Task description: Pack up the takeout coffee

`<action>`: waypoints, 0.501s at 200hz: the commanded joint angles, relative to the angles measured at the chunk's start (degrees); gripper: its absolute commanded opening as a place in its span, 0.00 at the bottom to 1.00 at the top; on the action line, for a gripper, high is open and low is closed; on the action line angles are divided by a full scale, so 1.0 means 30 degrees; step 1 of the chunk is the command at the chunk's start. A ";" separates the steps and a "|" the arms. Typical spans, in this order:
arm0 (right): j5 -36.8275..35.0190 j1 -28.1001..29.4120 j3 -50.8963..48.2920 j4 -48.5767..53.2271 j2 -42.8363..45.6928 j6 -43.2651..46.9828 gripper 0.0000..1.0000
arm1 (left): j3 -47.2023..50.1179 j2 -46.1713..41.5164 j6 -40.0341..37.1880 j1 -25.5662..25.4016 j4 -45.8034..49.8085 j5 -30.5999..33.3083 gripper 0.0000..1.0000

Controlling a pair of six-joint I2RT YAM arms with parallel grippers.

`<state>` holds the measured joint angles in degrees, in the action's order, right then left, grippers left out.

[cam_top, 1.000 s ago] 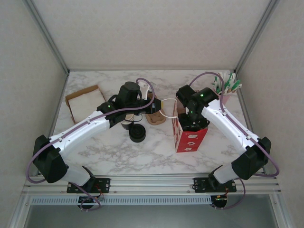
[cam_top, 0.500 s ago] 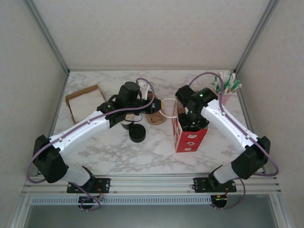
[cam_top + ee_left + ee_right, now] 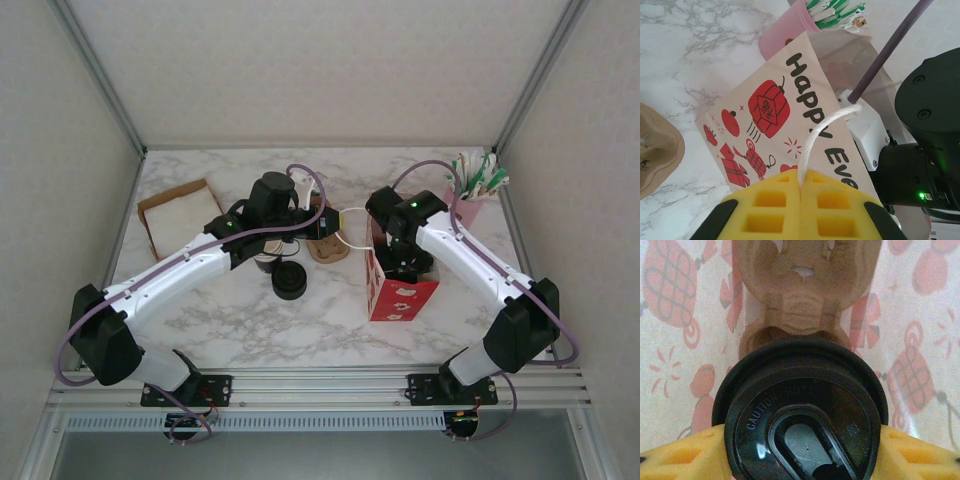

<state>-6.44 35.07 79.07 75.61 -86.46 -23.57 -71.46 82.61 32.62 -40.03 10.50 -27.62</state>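
Note:
The takeout coffee (image 3: 802,410) shows its round black lid from above, and my right gripper (image 3: 802,450) is shut on it, a yellow pad on each side. It hangs inside the red-and-white paper bag (image 3: 400,290), whose printed walls (image 3: 670,315) surround it. Below the cup lies a brown moulded holder (image 3: 802,305). My left gripper (image 3: 801,175) is shut on the bag's white handle (image 3: 817,132), holding it out to the left of the bag (image 3: 765,115). The cup's sides are hidden.
A pink cup of green-and-white packets (image 3: 472,185) stands at the back right. A brown holder (image 3: 325,245), a stack of cups (image 3: 265,262) and black lids (image 3: 289,282) sit under the left arm. An open cardboard box (image 3: 180,215) lies at the back left.
The right arm has moved slightly lower over the bag's mouth, with the cup in it. The left arm and the handle have stayed put.

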 commanded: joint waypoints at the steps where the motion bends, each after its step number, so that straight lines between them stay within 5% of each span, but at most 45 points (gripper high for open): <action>1: 0.0299 -0.0121 -0.0517 -0.0187 -0.0257 0.0017 0.61 | -0.0118 -0.0122 0.0054 -0.0110 -0.0314 0.0181 0.00; 100: 0.0097 -0.0118 -0.0067 0.0130 -0.0017 0.0078 0.61 | -0.0174 -0.0085 0.0113 -0.0096 -0.0330 0.0211 0.00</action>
<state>-6.15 34.85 78.96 75.57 -86.46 -23.53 -71.46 82.61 32.62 -40.03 10.50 -27.62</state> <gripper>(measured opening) 0.618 0.045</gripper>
